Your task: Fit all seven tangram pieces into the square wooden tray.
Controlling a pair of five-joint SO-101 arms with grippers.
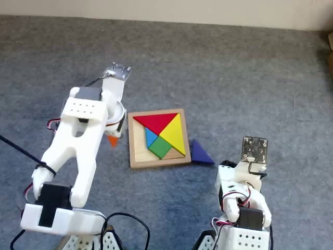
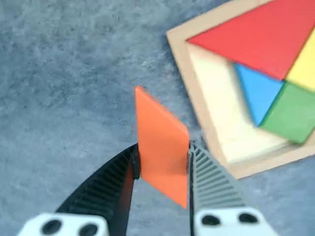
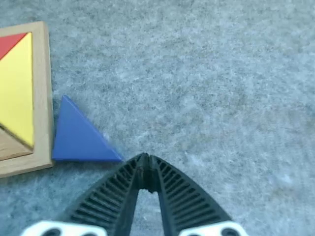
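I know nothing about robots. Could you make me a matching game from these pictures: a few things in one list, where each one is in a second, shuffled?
Things:
1. orange piece
2. dark blue triangle
3. red triangle
4. right gripper

Places or states:
A. lying inside the wooden tray
B. shut on nothing, above the carpet
C. clamped in the left gripper
D. on the carpet just outside the tray

Pairs: 1-C, 2-D, 3-A, 4-B

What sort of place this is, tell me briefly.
Probably a tabletop robot test setup: grey carpet, a square wooden tray, the left gripper holding an orange piece, the right gripper near a blue triangle.
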